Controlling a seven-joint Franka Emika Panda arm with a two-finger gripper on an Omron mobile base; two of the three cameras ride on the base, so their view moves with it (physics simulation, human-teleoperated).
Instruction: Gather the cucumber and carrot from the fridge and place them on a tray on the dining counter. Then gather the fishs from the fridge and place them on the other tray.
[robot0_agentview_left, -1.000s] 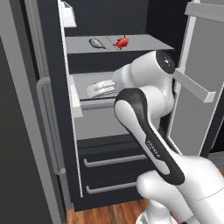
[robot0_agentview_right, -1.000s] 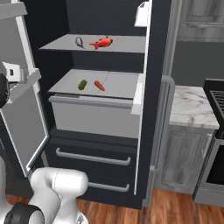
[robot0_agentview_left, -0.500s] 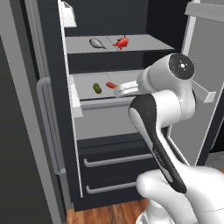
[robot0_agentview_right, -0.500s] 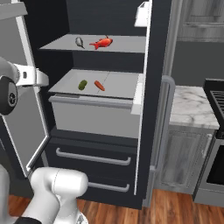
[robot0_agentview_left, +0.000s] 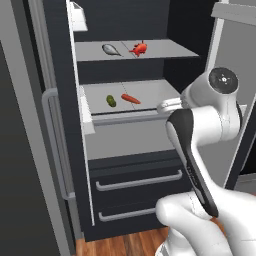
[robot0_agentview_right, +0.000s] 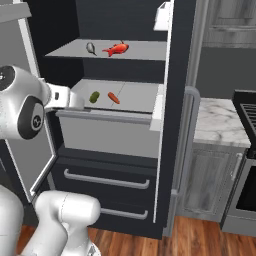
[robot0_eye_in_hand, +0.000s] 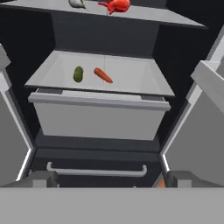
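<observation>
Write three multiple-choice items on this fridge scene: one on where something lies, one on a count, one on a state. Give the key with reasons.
1. Where does the cucumber lie?
A. On the top shelf with the fish
B. On the lower shelf beside the carrot
C. In a bottom drawer

2. How many fish lie on the upper shelf?
A. One
B. Two
C. Three

3. In what state is the fridge?
A. Doors open, both lower drawers shut
B. Doors shut
C. Doors open, one drawer pulled out

Key:
1 B, since the green oval and the orange carrot lie apart but side by side on the lower shelf.
2 B, since a red-orange fish and a silver-grey fish lie there.
3 A, since the shelves are exposed and both drawer fronts sit flush.
</observation>
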